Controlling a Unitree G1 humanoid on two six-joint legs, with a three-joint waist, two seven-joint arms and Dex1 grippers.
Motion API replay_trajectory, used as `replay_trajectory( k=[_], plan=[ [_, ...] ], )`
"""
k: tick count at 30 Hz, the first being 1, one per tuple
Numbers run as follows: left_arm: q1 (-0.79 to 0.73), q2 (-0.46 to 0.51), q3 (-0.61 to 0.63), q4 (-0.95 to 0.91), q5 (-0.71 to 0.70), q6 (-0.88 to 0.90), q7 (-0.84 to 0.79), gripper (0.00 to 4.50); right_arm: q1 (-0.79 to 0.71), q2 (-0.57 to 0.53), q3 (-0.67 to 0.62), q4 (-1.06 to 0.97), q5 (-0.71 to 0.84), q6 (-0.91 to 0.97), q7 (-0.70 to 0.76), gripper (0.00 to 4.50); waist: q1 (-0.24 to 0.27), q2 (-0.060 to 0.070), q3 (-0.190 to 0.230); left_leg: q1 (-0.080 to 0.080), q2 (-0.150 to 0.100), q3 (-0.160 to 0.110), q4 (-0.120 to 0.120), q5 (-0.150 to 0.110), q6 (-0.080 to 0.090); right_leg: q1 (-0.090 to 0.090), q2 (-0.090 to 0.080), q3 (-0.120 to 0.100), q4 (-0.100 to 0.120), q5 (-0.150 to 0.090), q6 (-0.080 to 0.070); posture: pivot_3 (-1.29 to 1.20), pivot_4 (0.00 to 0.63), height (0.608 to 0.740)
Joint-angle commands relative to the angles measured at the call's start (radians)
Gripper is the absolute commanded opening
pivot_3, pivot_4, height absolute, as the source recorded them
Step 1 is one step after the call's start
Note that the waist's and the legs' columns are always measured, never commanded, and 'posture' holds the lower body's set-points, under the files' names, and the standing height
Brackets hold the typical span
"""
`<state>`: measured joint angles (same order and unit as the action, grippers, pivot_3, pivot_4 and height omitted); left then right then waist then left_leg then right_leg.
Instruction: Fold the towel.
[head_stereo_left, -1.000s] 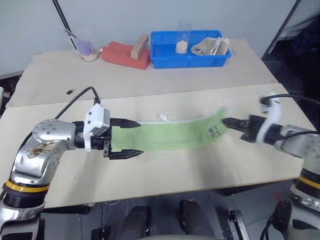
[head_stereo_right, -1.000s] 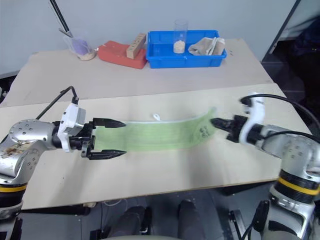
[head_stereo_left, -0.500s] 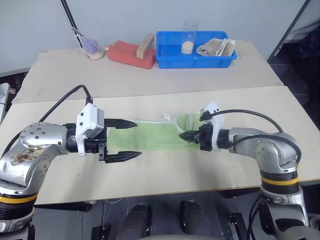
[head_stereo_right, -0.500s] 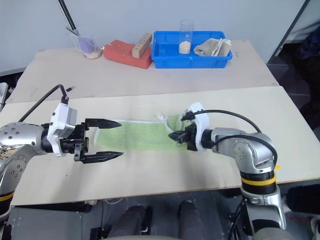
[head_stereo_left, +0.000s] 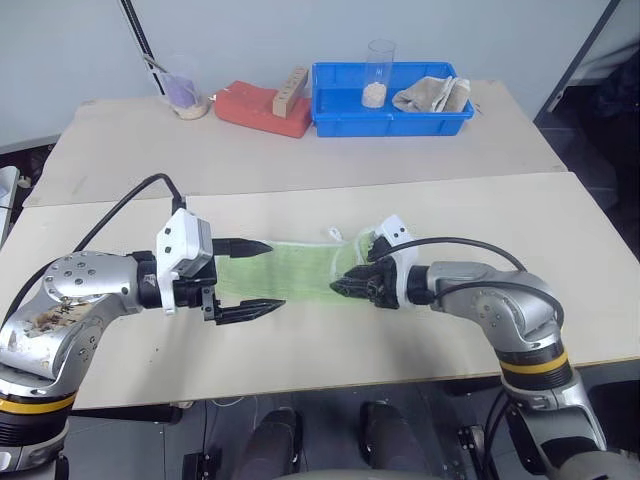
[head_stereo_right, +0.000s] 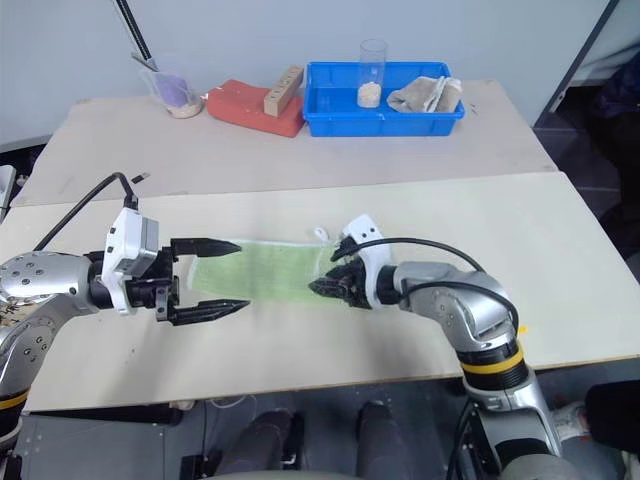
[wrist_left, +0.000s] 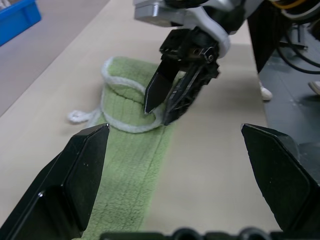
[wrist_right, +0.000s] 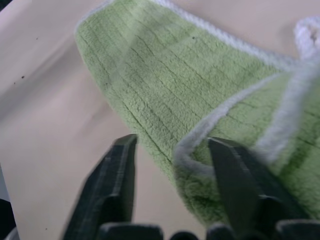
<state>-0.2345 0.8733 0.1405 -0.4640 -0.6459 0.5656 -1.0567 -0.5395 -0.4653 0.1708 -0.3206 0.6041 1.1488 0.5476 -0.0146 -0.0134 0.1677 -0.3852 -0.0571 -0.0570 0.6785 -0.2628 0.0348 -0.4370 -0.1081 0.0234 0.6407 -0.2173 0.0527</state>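
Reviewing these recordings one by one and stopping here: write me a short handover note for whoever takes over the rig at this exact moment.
Left hand: open, empty, hovering at the towel's left end, one finger over the cloth.
Right hand: fingers parted, tips at the folded-over right end of the towel; its wrist view shows the white-edged end between the fingers, no firm grip visible.
Towel: flat strip on the near table, right end doubled back toward the middle, white loop at the far edge.
Done: right end brought over the strip.
Left: clear the right hand, square up the fold, probably fold once more.
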Motion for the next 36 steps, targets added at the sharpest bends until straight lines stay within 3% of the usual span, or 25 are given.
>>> replay_trajectory(
  k=[1, 7, 12, 20, 21, 25, 33, 36],
  plan=[
    [0.015, -0.017, 0.029, 0.003, 0.007, -0.008, 0.047, 4.5, -0.04, -0.033, 0.002, -0.101, 0.007, -0.082, 0.076, 2.58, 0.0, 0.0, 0.0, 0.0, 0.0, 0.0, 0.0, 0.0, 0.0, 0.0, 0.0, 0.0, 0.0, 0.0, 0.0, 0.0, 0.15, 0.74],
    [0.102, -0.062, 0.093, -0.014, 0.013, -0.008, 0.144, 4.5, -0.039, -0.146, -0.029, -0.151, -0.015, -0.174, 0.17, 2.58, 0.0, -0.001, 0.0, 0.0, 0.001, 0.0, 0.0, 0.0, 0.0, 0.0, 0.0, 0.0, 0.0, 0.0, 0.0, 0.0, 0.15, 0.74],
    [0.262, -0.166, 0.208, -0.072, 0.004, -0.013, 0.283, 4.5, -0.005, -0.247, -0.033, -0.145, -0.061, -0.261, 0.229, 2.58, 0.001, -0.001, 0.0, 0.0, 0.001, 0.0, 0.0, 0.0, 0.0, 0.0, -0.001, 0.0, -0.002, 0.0, 0.0, 0.0, 0.15, 0.74],
    [0.414, -0.447, 0.317, -0.134, -0.073, 0.088, 0.661, 4.5, -0.045, -0.249, -0.015, -0.112, -0.089, -0.397, 0.332, 2.58, 0.005, -0.002, 0.0, 0.001, 0.001, 0.0, 0.0, -0.001, -0.001, 0.002, -0.001, 0.0, -0.002, 0.001, -0.001, 0.0, 0.15, 0.74],
    [0.42, -0.483, 0.318, -0.144, -0.084, 0.108, 0.717, 4.5, -0.049, -0.246, -0.013, -0.108, -0.089, -0.404, 0.344, 3.12, 0.007, -0.003, -0.001, 0.001, 0.001, 0.0, 0.0, -0.001, -0.001, 0.002, -0.001, 0.0, -0.002, 0.001, -0.001, 0.0, 0.15, 0.74],
    [0.42, -0.594, 0.296, -0.169, -0.127, 0.187, 0.893, 4.5, -0.062, -0.249, 0.008, -0.098, -0.106, -0.44, 0.391, 4.41, 0.019, -0.005, -0.002, 0.001, 0.001, 0.0, 0.0, -0.001, -0.002, 0.002, -0.001, -0.001, -0.003, 0.001, -0.001, 0.0, 0.15, 0.74],
    [0.29, -0.782, 0.206, -0.123, -0.099, 0.301, 1.2, 4.5, -0.081, -0.258, 0.027, -0.054, -0.164, -0.501, 0.442, 4.49, 0.027, -0.006, -0.003, 0.001, 0.0, 0.0, 0.001, -0.001, -0.002, 0.004, -0.001, -0.001, -0.005, 0.002, -0.002, 0.0, 0.15, 0.74],
    [0.259, -0.817, 0.185, -0.094, -0.07, 0.293, 1.241, 4.5, -0.089, -0.27, 0.031, -0.043, -0.171, -0.524, 0.482, 4.49, 0.026, -0.006, -0.003, 0.001, 0.001, 0.0, 0.0, -0.001, -0.002, 0.005, 0.0, -0.002, -0.008, 0.003, -0.003, 0.0, 0.15, 0.74]
  ],
)
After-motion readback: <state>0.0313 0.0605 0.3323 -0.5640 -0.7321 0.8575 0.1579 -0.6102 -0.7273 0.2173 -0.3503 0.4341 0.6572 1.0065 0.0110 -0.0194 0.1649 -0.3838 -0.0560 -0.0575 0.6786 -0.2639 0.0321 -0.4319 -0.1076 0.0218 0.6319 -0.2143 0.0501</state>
